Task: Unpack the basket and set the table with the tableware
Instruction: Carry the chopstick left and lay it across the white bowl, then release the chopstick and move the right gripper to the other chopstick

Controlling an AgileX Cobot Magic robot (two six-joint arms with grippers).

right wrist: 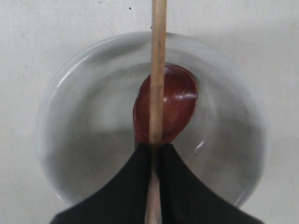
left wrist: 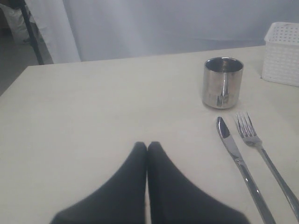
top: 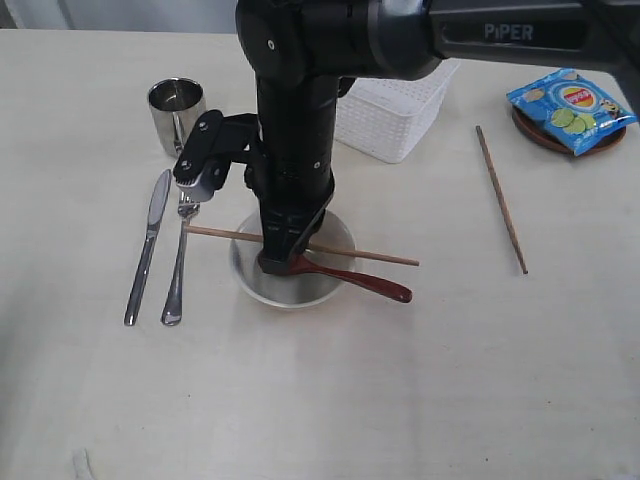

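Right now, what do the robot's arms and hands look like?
The right arm is glossy black, thick and rounded, with grey PIPER lettering and a black side bracket carrying a small silver part. The left hand and right hand each have two black fingers tapering to points.

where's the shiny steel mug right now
In the exterior view the shiny steel mug stands upright on the left, just beyond the steel knife and steel fork, with the white lattice plastic basket to its right.

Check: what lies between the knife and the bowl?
The fork, lying alongside the knife on the side nearer the bowl. The exterior view shows this; the left wrist view shows knife and fork but not the bowl.
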